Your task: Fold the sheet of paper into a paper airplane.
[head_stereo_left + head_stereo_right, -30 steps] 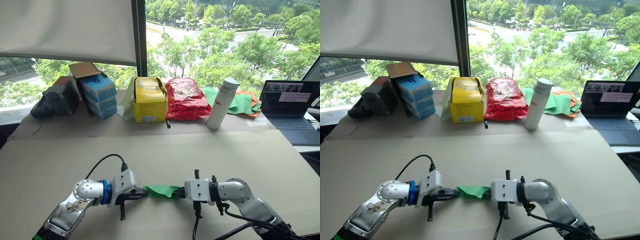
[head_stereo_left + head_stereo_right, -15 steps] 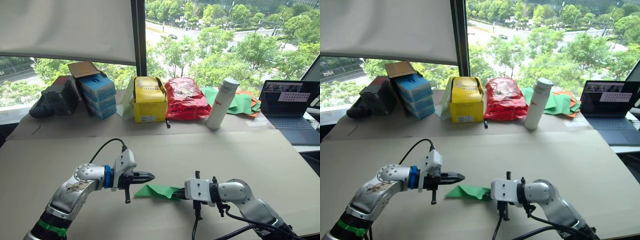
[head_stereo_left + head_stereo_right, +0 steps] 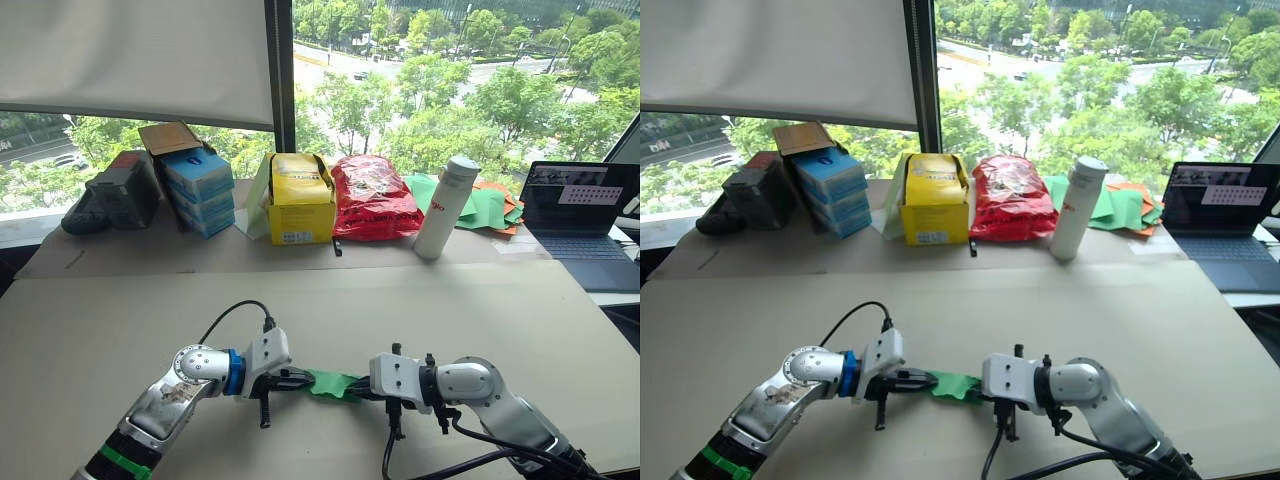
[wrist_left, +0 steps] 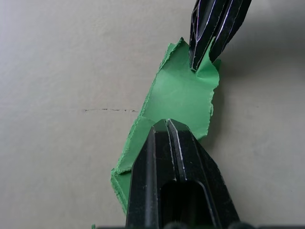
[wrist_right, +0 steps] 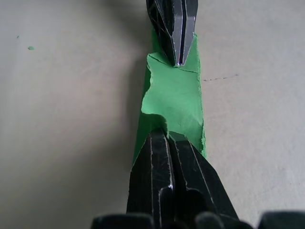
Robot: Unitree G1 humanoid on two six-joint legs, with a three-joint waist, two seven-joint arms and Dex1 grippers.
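The sheet of paper (image 3: 331, 384) is lying folded into a narrow strip on the table (image 3: 420, 310), low between the two arms. The left gripper (image 3: 301, 379) and the right gripper (image 3: 358, 388) are facing each other and each pinching one end of it with fingers closed — likely so the layers are staying stacked and flat. That two-ended hold is probably bracing the strip for the next crease — the paper is looking rumpled.

Bare table (image 3: 120, 310) lies open left, right and beyond the grippers (boxes (image 3: 198, 190), bottle (image 3: 446, 207), laptop (image 3: 580, 222) crowd the far edge).
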